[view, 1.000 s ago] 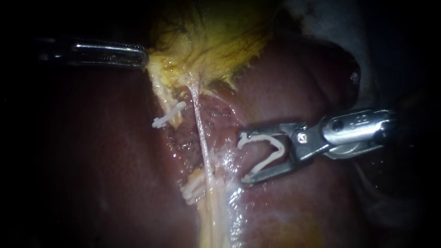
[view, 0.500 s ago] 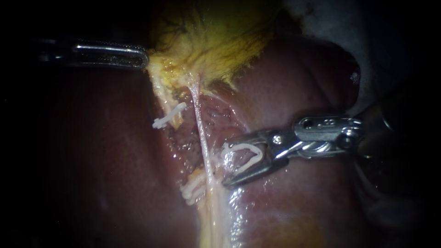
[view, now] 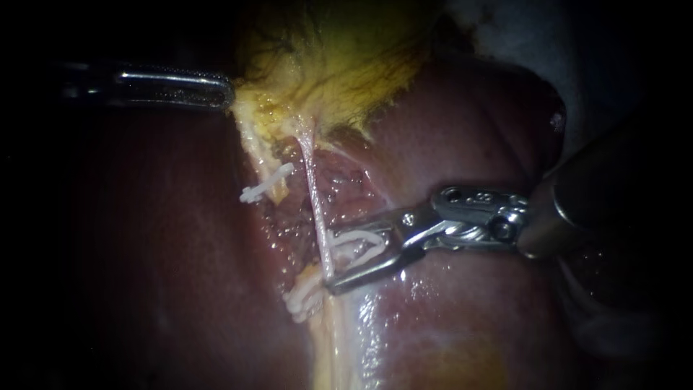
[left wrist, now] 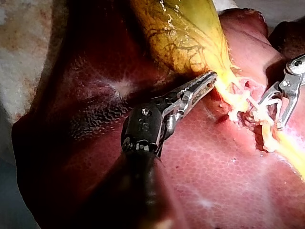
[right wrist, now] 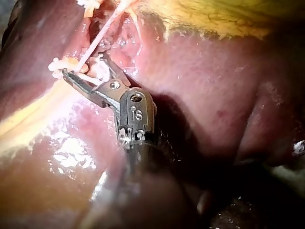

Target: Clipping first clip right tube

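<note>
The thin, pale, taut right tube runs down from the yellow-green gallbladder. My left instrument, up beside the tube's top end, seems clamped on the gallbladder's edge, likely to hold the tube stretched off the dark red liver. My right instrument has its jaws spread yet gripping an open white plastic clip, with the tube's lower stretch crossing the clip's mouth, placed so that closing would pinch the tube squarely

Right instrument's clip touches the right tube below the gallbladder.
</note>
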